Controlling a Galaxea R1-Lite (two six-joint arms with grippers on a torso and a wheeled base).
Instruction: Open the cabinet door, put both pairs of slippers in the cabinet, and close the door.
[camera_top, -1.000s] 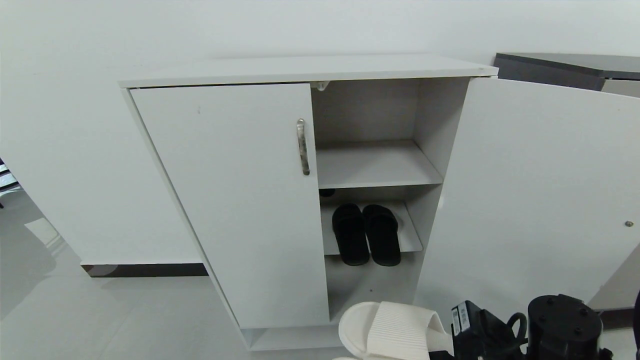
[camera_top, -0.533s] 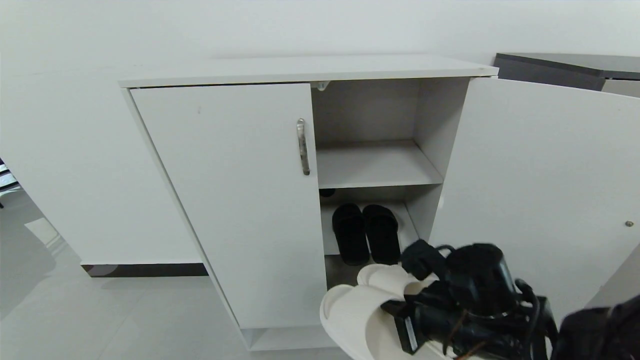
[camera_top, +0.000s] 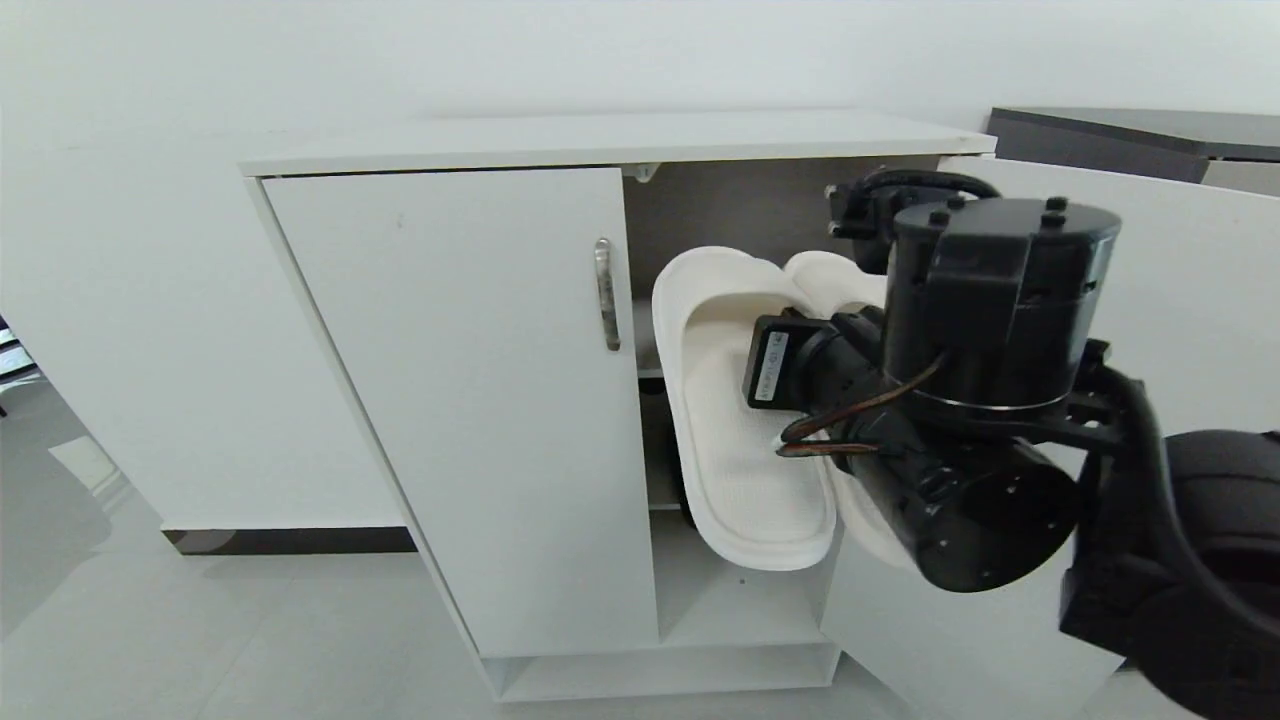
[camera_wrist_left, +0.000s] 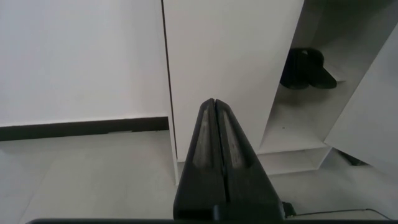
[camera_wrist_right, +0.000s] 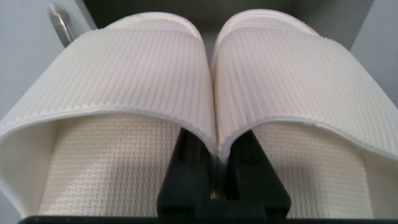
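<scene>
A white cabinet (camera_top: 600, 135) stands with its left door (camera_top: 470, 400) closed and its right door (camera_top: 1190, 300) swung open. My right gripper (camera_wrist_right: 216, 163) is shut on the pair of white slippers (camera_top: 740, 440), pinching their inner edges together. It holds them tilted in front of the open half, toes at the upper shelf's height. The ribbed straps (camera_wrist_right: 143, 68) face away from the shelf. A pair of black slippers (camera_wrist_left: 308, 68) lies on the lower shelf. My left gripper (camera_wrist_left: 214, 124) is shut and empty, low before the closed left door.
A metal handle (camera_top: 604, 295) is on the closed door's inner edge. Dark grey furniture (camera_top: 1130, 135) stands behind the open door at the right. A dark skirting (camera_top: 290, 540) runs along the wall left of the cabinet, with bare floor (camera_top: 200, 640) before it.
My right arm has lifted the white slippers from near the floor up to the upper shelf's height, and they now cover the black slippers in the head view.
</scene>
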